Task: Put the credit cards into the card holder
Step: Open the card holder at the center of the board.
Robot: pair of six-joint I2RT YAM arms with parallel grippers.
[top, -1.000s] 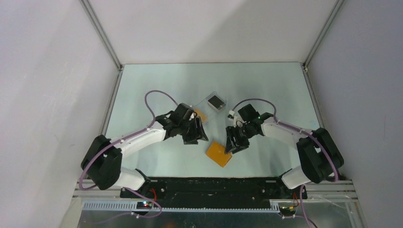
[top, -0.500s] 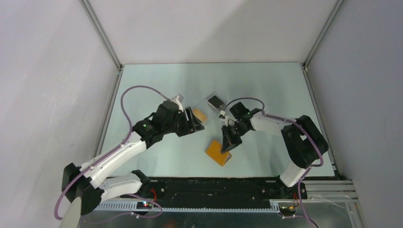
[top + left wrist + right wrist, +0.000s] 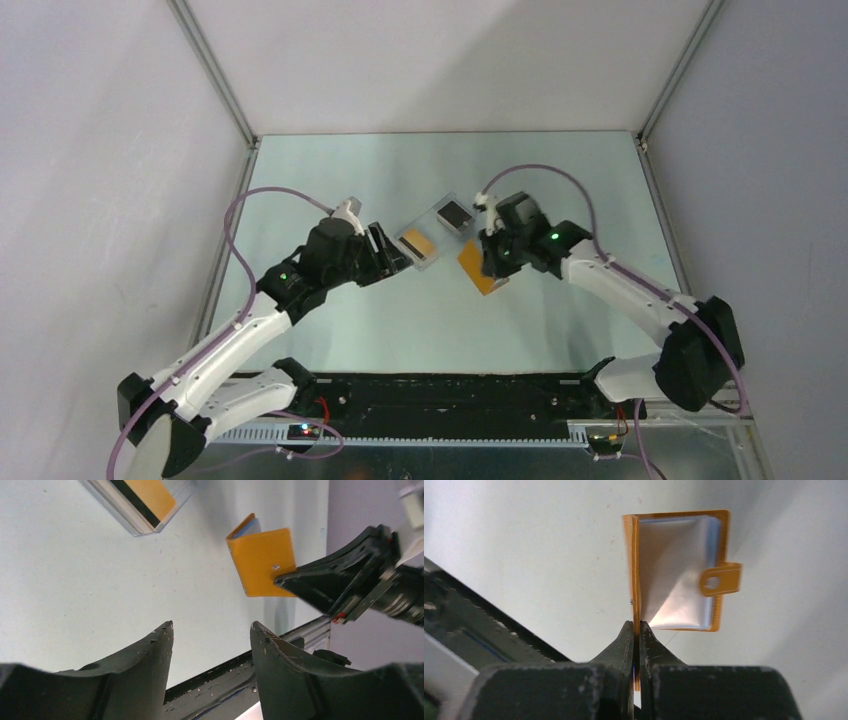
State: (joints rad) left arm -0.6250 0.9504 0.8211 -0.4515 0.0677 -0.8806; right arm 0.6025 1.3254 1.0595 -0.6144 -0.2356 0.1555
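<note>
Status, left to right. Left arm reaches out over the pale teal table (image 3: 340, 180). The left gripper (image 3: 212, 626) has its jaws standing apart with nothing between them, and only bare surface under the tips.

Just beyond it lies a clear rectangular plastic case (image 3: 116, 504) with an orange card with a black stripe (image 3: 152, 495) inside. I read that as one of the credit cards, not yet taken out. A second clear plastic case with a black centre (image 3: 455, 214) sits just behind it and to the right. Can't tell what is in that one.

Right of the cases is the small orange-tan leather-like folding wallet (image 3: 674, 575), the card holder. It is pinched by one cover in the right gripper (image 3: 637, 630), jaws closed tight on that flap. The wallet hangs open like a book, with pale inner pockets exposed and the clasp tab (image 3: 720, 578) sticking out on the far side. Its shadow in the left wrist view suggests it is off the table. There is a light blue sliver at its edge; it could be a card or a pocket, I can't say which.

Step in hand, as I judge it: presenting the holder open while the left arm goes for a card.

Next move:
- The left gripper needs to get onto the card's exposed edge and slide it out of the case.
- Then it has to line the card edge-on with a pocket mouth.
- The right arm must hold the wallet steady, because the free cover is floppy and may swing shut.
</note>
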